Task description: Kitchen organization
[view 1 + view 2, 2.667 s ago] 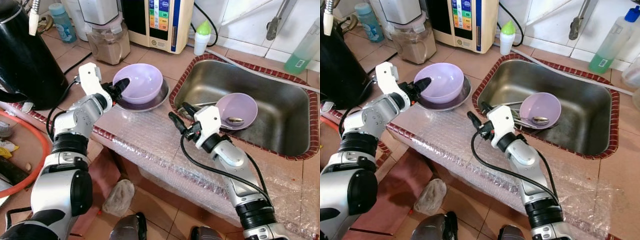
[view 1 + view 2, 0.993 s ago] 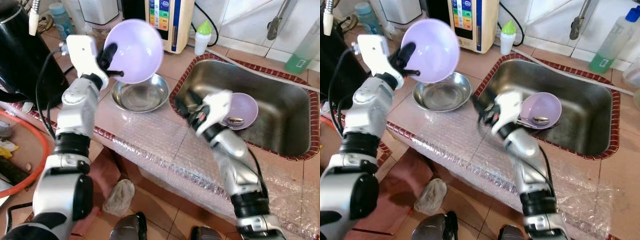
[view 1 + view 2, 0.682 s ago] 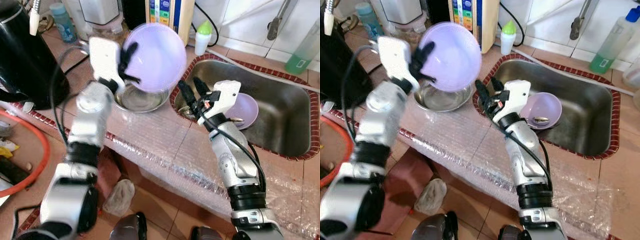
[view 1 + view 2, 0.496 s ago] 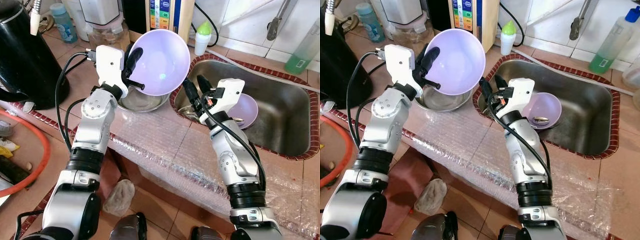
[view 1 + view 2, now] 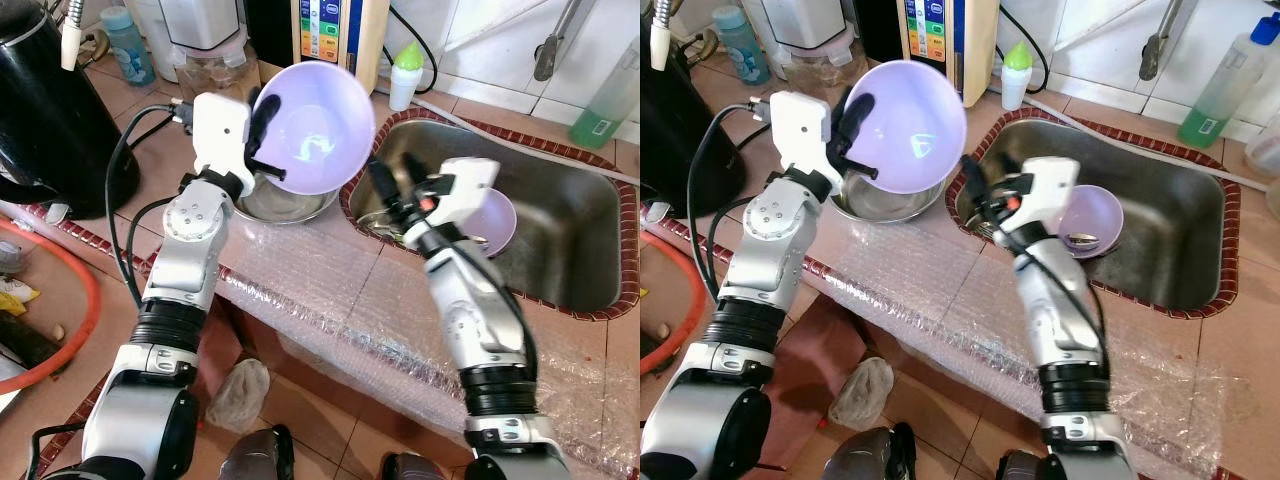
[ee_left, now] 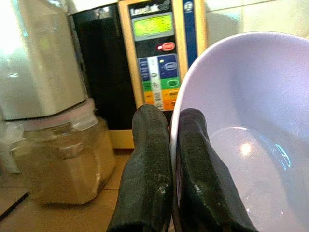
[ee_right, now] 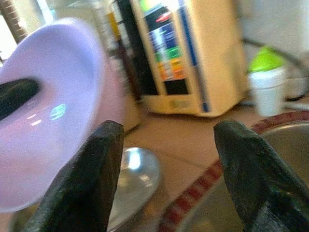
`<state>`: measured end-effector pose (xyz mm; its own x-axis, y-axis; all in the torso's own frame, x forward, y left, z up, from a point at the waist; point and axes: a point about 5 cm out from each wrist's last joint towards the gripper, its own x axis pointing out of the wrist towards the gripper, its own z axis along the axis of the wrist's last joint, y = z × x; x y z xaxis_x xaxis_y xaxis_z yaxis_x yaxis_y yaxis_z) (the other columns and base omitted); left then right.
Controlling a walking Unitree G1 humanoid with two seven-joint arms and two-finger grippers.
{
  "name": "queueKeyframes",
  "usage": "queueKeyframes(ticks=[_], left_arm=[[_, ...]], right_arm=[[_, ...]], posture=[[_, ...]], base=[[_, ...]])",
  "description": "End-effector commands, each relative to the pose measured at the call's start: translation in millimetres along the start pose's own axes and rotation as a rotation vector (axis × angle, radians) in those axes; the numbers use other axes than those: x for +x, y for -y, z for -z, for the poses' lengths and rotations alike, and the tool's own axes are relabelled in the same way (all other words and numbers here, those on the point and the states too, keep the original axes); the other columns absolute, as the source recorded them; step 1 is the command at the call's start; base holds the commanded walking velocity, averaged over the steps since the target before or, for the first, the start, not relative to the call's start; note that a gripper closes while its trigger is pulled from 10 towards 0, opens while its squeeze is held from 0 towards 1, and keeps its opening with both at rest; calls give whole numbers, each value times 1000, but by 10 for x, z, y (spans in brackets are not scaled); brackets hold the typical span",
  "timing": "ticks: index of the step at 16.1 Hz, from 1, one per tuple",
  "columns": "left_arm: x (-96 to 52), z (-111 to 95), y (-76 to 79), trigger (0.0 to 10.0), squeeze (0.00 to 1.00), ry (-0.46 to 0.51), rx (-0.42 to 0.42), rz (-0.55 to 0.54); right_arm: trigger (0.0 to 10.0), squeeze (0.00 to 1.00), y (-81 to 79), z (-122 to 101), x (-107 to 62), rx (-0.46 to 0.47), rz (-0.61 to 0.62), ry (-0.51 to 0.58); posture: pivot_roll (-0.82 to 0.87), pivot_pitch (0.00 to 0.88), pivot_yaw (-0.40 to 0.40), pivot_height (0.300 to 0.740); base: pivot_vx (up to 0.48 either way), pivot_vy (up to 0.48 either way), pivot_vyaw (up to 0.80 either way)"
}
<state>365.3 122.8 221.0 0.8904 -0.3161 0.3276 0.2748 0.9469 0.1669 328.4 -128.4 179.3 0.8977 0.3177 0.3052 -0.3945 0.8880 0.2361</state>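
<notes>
Our left gripper (image 5: 262, 135) pinches the purple bowl's (image 5: 318, 125) rim above the steel dish (image 5: 285, 205); our right gripper (image 5: 392, 185) gapes at the sink's (image 5: 560, 240) left edge.

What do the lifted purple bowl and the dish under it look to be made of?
The purple bowl, pinched at its rim by the left gripper, looks like plastic or melamine: opaque lilac with soft glossy highlights. The dish below looks like stainless steel: silvery and mirror-bright.

Tiled counter (image 5: 300, 125), bubble wrap (image 5: 330, 290) along its front edge: steel bowl (image 5: 285, 200), black kettle (image 5: 50, 110), blender (image 5: 205, 60), possibly a water purifier (image 5: 330, 40), small bottle (image 5: 404, 75).
</notes>
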Motion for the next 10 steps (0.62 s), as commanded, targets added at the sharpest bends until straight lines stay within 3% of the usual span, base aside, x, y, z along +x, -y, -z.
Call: queueKeyframes(ticks=[1, 2, 3, 4, 7, 10], left_arm=[[1, 7, -36, 0, 0, -5, 14, -18], [-2, 16, 4, 0, 0, -6, 15, -1], [-2, 16, 4, 0, 0, -6, 15, -1], [-9, 37, 97, 0, 0, -10, 15, 31], [-25, 55, 252, 0, 0, -7, 1, 72], [-43, 54, 319, 0, 0, 1, -2, 84]], right_arm=[[10000, 1000, 98, -161, 22, -24, 69, 74], [10000, 114, 122, -197, 45, -29, 93, 90], [10000, 114, 122, -197, 45, -29, 93, 90], [10000, 0, 116, -265, 101, -31, 117, 120], [10000, 0, -176, -124, 137, 67, -59, 46], [10000, 0, -293, 17, 133, 59, -95, -7]], posture=[[-10, 75, 65, 740], [-13, 77, 70, 740], [-13, 77, 70, 740], [-16, 76, 72, 740], [-13, 75, 71, 740], [-9, 74, 64, 740]], base=[[0, 0, 0], [0, 0, 0], [0, 0, 0], [0, 0, 0], [0, 0, 0], [0, 0, 0]])
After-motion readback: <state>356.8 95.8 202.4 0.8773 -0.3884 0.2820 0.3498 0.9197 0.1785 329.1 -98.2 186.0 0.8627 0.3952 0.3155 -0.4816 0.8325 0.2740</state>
